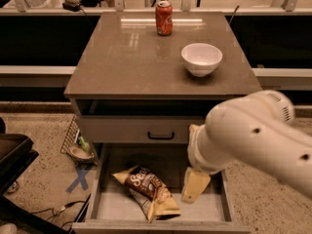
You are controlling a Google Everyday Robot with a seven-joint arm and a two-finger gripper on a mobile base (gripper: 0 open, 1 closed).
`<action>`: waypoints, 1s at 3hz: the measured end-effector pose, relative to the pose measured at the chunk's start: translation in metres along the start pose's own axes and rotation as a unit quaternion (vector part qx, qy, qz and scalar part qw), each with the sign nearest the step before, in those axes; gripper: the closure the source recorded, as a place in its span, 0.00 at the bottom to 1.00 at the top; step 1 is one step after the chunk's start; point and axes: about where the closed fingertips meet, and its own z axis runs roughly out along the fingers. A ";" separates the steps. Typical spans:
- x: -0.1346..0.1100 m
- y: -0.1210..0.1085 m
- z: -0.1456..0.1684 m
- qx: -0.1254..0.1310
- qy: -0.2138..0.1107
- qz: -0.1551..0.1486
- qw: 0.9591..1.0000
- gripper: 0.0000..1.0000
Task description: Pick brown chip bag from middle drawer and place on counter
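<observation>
The brown chip bag [146,191] lies flat on the pale floor of the middle drawer [113,207], which stands pulled out below the table [126,57]. It sits a little toward the front and slightly left of the drawer's middle as the camera sees it. Its long axis runs on a slant, from a yellow-tan end at the back left to the other end at the front right, with the dark brown lettered patch between them. The pincer [195,185] hangs inside the drawer's opening on the right-hand side of the view, pointing down from the thick white arm [253,135], just beside the bag's front-right end but not touching it. The pincer is wide apart, though only a pale yellow shape shows below the wrist; it holds nothing that I can see. So the bag lies to the left of the pincer in the view, and the nearer part is its front-right end rather than its brown middle. By my judgement, the coming move calls for a shift leftward over the bag, and probably a turn of the wrist so that the grip crosses the slanted long axis rather than running along it. The drawer's right wall is close to the pincer, so there is more room on the bag's side. The table above carries a red can [164,17] and a white bowl [201,58], with bare surface in front of them for the later placing.
</observation>
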 end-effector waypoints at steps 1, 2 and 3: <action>-0.003 0.037 0.078 -0.041 -0.014 0.023 0.999 0.00; -0.013 0.051 0.135 -0.068 -0.041 0.043 0.996 0.00; -0.029 0.053 0.184 -0.087 -0.052 0.055 0.993 0.00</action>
